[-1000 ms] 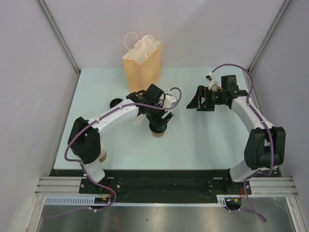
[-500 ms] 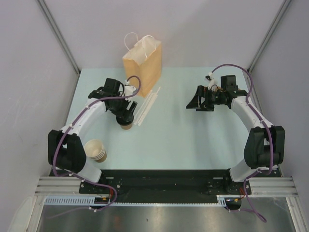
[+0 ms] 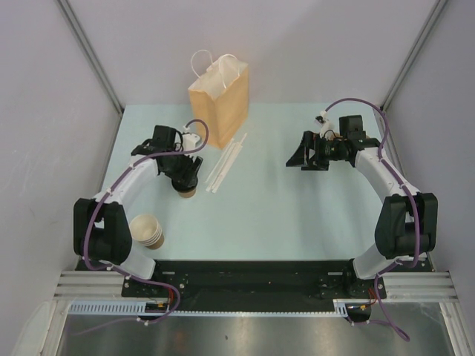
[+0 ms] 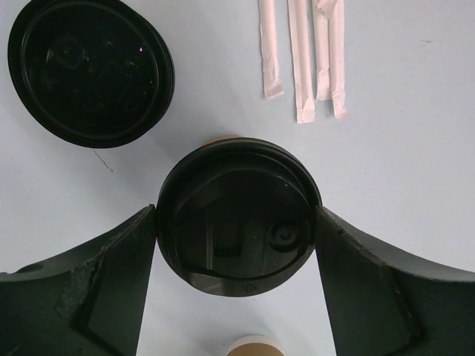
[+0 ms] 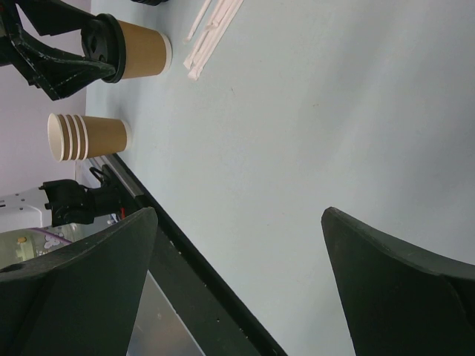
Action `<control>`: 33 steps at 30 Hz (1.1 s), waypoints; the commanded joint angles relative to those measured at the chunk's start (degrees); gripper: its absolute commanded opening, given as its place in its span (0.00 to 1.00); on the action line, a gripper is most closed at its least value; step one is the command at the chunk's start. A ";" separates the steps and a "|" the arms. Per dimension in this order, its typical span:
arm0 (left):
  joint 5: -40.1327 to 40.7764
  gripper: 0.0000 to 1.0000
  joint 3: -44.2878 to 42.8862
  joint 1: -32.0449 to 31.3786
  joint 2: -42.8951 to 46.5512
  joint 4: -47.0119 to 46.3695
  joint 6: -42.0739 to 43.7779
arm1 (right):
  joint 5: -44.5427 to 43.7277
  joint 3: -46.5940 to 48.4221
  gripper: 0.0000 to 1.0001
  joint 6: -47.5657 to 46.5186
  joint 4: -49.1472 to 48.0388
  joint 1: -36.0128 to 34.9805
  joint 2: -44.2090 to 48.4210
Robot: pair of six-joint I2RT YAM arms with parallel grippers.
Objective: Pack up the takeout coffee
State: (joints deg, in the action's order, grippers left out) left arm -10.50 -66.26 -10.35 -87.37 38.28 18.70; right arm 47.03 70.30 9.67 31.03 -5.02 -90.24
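Coffee [image 4: 237, 219]: lidded cup, upright, on the left of the counter [image 3: 297, 215], just near of the bag [image 3: 220, 96].
Left tool [image 3: 185, 180]: straight above the cup, one finger pressed on each side of the lid, gripping it.
Right tool [image 3: 300, 158]: wide open, empty, well apart on the right.
Bag from cup: far and slightly right, mouth up.
Nearer arm: the left; it likely must lift above the bag's rim.

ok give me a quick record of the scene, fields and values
left tool: closed on the takeout coffee, at its top
right tool: open, holding nothing
spare lid: loose, beside the takeout coffee
paper bag: upright, far side of table
straws: wrapped, lying near the paper bag
cup stack: lidless, near-left of table
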 commanded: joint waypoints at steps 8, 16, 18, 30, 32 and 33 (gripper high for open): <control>-1.53 1.00 -1.41 1.30 3.44 -0.94 0.46 | 0.52 1.86 1.00 0.00 -1.32 -0.08 1.38; -3.91 1.00 -8.86 1.56 6.60 4.16 -0.85 | -0.79 3.43 1.00 -2.10 -1.24 0.27 3.57; -4.18 1.00 -13.16 1.56 7.47 5.39 -1.03 | -2.81 4.92 1.00 -3.86 -0.18 0.71 4.19; -5.58 0.99 -17.68 1.56 20.48 -2.50 -10.96 | -20.21 14.16 1.00 -26.41 0.97 7.56 12.01; -6.55 0.99 -17.15 1.47 21.45 -2.69 -11.66 | -22.65 14.51 1.00 -29.53 0.45 8.79 11.67; -6.72 1.00 -17.24 1.47 21.19 -1.73 -12.71 | -25.29 15.47 1.00 -29.71 0.26 8.88 10.53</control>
State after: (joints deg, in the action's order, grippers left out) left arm -14.57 -84.68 -9.17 -67.68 39.03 10.81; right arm 30.89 82.59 -10.55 33.01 2.48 -79.40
